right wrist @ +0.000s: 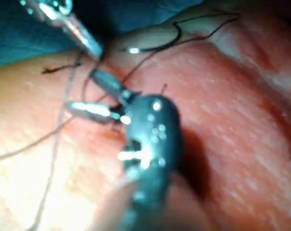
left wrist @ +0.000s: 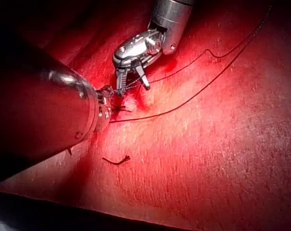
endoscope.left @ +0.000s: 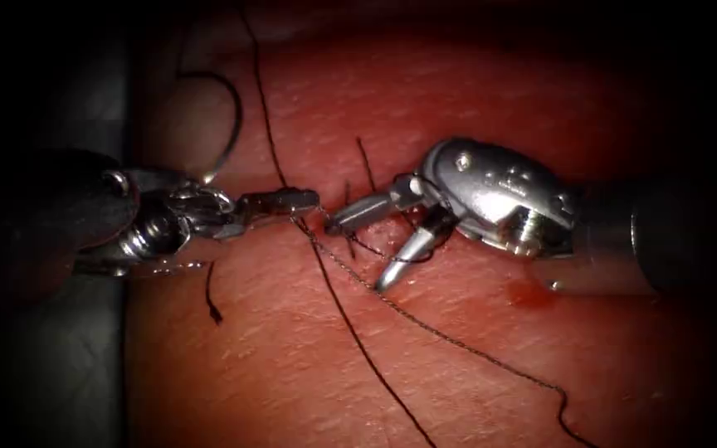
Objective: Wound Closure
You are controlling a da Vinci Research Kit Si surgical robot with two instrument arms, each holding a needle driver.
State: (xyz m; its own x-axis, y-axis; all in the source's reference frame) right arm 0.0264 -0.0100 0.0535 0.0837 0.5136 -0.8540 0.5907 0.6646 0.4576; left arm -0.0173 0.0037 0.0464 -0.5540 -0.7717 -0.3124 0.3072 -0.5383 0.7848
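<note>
My left tool (endoscope.left: 314, 200) comes in from the left with its jaws shut on the thread (endoscope.left: 338, 303) at the stitch site. My right tool (endoscope.left: 356, 255) faces it from the right, jaws open, and a twisted strand of thread runs between and around them. The curved needle (endoscope.left: 232, 124) lies free on the tissue (endoscope.left: 458, 357) at the upper left, above the left tool, held by neither. In the right wrist view the open right jaws (right wrist: 80, 90) point toward the left tool's tip (right wrist: 98, 53), with the needle (right wrist: 155, 45) beyond. The left wrist view looks at the right tool (left wrist: 133, 89) over the stitch.
Long thread trails down and right across the tissue (endoscope.left: 491, 358) and upward past the stitch (endoscope.left: 263, 99). A short cut thread end (endoscope.left: 212, 303) lies at the lower left. Short thread tails (endoscope.left: 367, 166) stand by the stitch. A red fluid spot (endoscope.left: 529, 292) sits under the right tool.
</note>
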